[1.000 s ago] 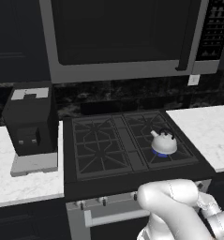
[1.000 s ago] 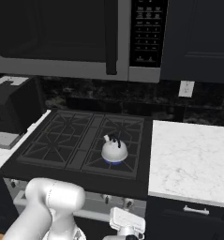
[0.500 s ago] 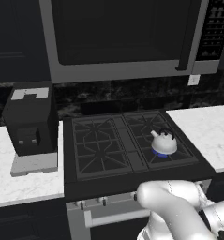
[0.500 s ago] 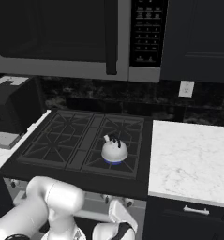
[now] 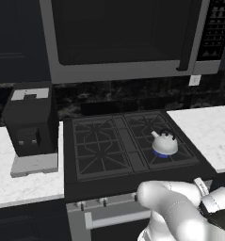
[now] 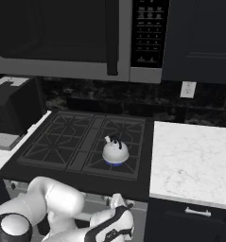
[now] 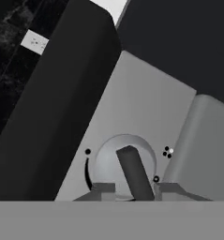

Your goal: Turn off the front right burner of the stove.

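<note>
Straddling a round silver knob [image 7: 125, 164] on the stove [image 5: 132, 155] front, my fingers [image 7: 132, 190] sit slightly apart with its dark ridge between them; whether they clamp it, I cannot tell. Up top, the front right burner [image 6: 115, 163] glows blue beneath a white kettle [image 6: 115, 150].

The white marble counter [image 5: 20, 183] carries a black coffee machine [image 5: 30, 121] on its left stretch. Between its 2 stretches, the stove [image 5: 109, 148] carries a white kettle [image 5: 164, 142] on the front right burner [image 5: 172, 154], blue flame beneath.
</note>
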Tool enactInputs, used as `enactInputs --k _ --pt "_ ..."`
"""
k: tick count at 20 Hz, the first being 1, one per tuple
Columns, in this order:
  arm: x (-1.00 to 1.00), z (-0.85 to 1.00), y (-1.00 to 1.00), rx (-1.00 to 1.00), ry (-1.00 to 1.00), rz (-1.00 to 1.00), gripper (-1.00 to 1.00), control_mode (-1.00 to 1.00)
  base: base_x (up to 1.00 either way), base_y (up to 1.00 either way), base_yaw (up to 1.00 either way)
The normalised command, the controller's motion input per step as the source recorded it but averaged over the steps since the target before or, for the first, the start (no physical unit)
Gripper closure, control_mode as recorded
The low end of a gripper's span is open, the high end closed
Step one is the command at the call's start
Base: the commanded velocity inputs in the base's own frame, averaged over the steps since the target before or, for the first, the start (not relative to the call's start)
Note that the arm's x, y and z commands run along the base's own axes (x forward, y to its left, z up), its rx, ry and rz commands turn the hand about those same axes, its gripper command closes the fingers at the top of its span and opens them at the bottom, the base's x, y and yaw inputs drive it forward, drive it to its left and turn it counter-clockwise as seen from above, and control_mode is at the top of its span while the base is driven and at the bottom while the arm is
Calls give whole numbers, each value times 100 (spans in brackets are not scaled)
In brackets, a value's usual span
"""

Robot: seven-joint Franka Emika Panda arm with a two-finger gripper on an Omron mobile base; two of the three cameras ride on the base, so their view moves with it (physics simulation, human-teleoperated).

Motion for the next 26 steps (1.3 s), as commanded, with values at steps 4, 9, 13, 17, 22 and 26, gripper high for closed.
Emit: enactInputs --k 4,9,13,17,22,26 --pt "7 94 -4 54 25 -19 100 -100 0 0 0" --pt "7 90 -7 74 21 -23 100 -100 0 0 0" --pt "0 76 -18 88 16 -30 100 -100 0 0 0" --pt "0 57 -19 94 13 -34 100 -100 0 0 0" --pt "0 42 -13 96 13 -35 100 -100 0 0 0" --pt "0 39 -11 95 12 -36 100 -100 0 0 0"
